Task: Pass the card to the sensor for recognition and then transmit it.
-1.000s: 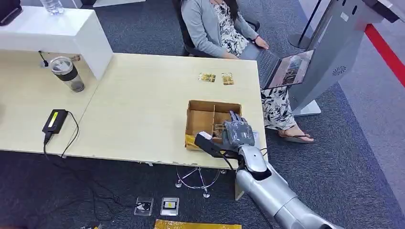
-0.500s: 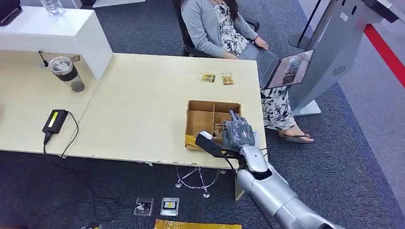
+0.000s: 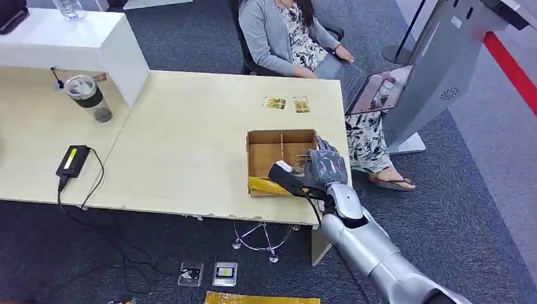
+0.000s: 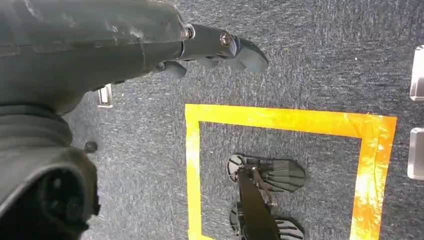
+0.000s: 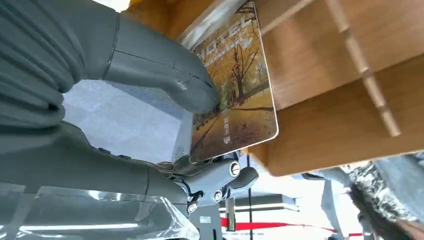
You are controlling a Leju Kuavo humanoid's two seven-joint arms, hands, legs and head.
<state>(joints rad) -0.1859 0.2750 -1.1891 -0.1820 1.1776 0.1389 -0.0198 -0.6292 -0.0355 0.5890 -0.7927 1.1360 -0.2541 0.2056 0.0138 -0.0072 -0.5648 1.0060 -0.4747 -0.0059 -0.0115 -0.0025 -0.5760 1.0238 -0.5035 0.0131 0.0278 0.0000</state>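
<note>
Lifted and shifted a little to the right since a second ago, the right robot hand (image 3: 324, 170) now sits higher against the box's near right corner, and the box itself looks nudged and turned slightly on the worktop (image 3: 177, 145). Close up from the wrist, the card (image 5: 235, 85), printed with autumn trees, is pinched between the thumb and the darker fingers (image 5: 220, 177), its free end clear of the wooden dividers. I judge the pick is done and the card is coming out, so carrying it to the sensor comes next. Hanging low over the carpet and yellow floor tape (image 4: 280, 120), the left robot hand (image 4: 210, 47) holds nothing, fingers nearly straight. Farther off, two more cards (image 3: 286, 104) lie beyond the box, near a seated person (image 3: 285, 35) with a laptop
</note>
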